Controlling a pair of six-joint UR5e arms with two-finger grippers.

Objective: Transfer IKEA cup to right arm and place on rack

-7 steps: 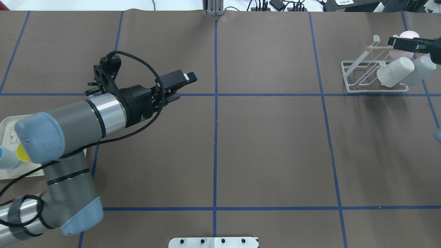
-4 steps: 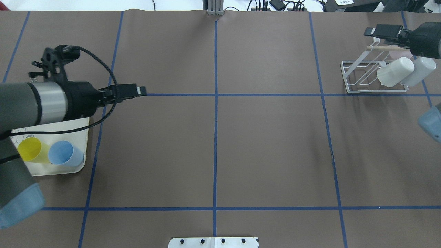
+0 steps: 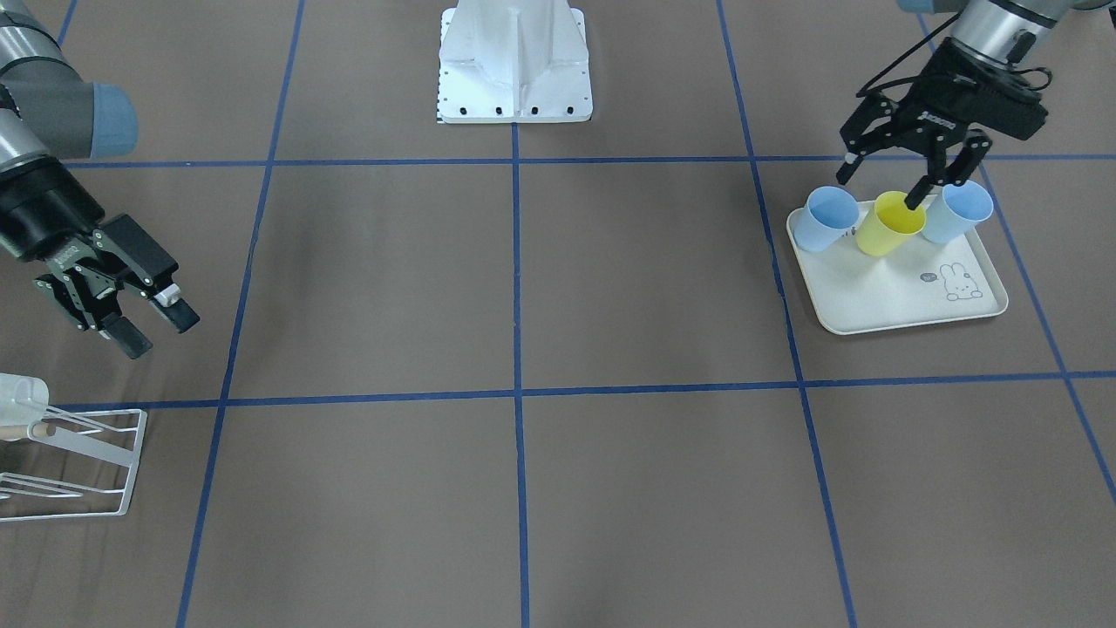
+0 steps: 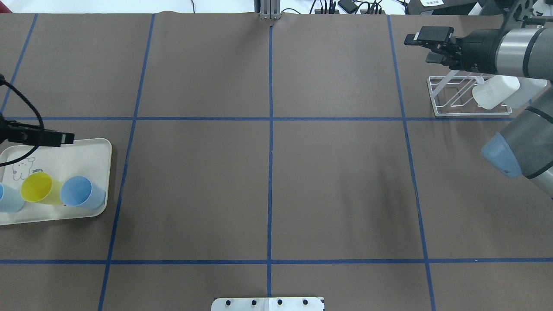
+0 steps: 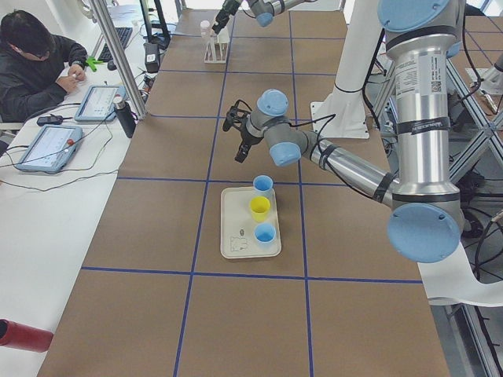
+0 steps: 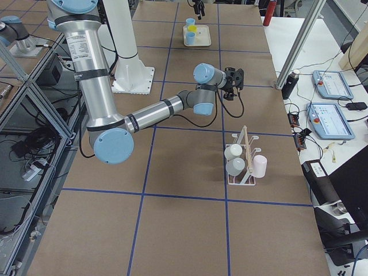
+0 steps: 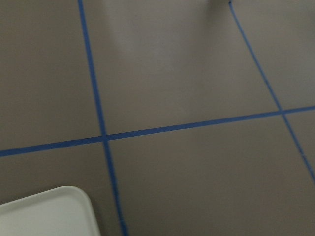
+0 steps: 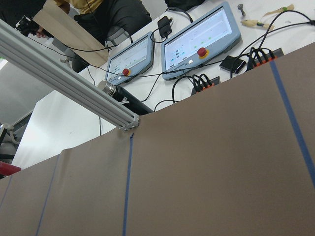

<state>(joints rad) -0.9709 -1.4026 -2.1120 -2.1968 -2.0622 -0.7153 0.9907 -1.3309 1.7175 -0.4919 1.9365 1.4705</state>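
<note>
**Front-facing view:** A cream rabbit-print tray [image 3: 881, 296] is seen at the end of the counter [image 3: 523, 288] on the robot's left. Three cups are stood upright along the tray's robot-side edge, mouths up and long axes vertical: a blue cup [image 3: 828, 218], a yellow cup [image 3: 889, 224] and a second blue cup [image 3: 957, 212]. The left fingers [image 3: 917, 190] are spread wide above the row, and nothing is held. At the opposite end the right fingers [image 3: 131, 336] are also held wide and empty, on the robot's side of the white wire rack [image 3: 132, 462], which is cut off by the frame.

**Overhead view:** The tray [image 4: 86, 149] is set against the counter's left end. The rack [image 4: 432, 96] is placed near the far right corner, and a white cup [image 4: 494, 91] and a grey cup [image 4: 525, 86] are laid slanted on its prongs. The right fingers [image 4: 432, 33] are parted above the rack's far left corner. The left fingers [image 4: 52, 139] are seen edge-on at the tray's far edge. A broad stretch of brown counter, crossed by blue tape lines, is left between tray and rack.

**Left side view:** The left fingers [image 5: 242, 145] are seen raised in the air, apart from the cups.

**Right side view:** A wooden rod [image 6: 247, 150] is laid across the rack [image 6: 241, 183]. A pink cup [image 6: 260, 165] is seen on the operators' side of the rod.

**Left wrist view:** One rounded tray corner [image 7: 49, 214] is shown beside crossing tape lines.

**Right wrist view:** The counter's far edge is shown, with control panels [image 8: 202, 42] behind it.
</note>
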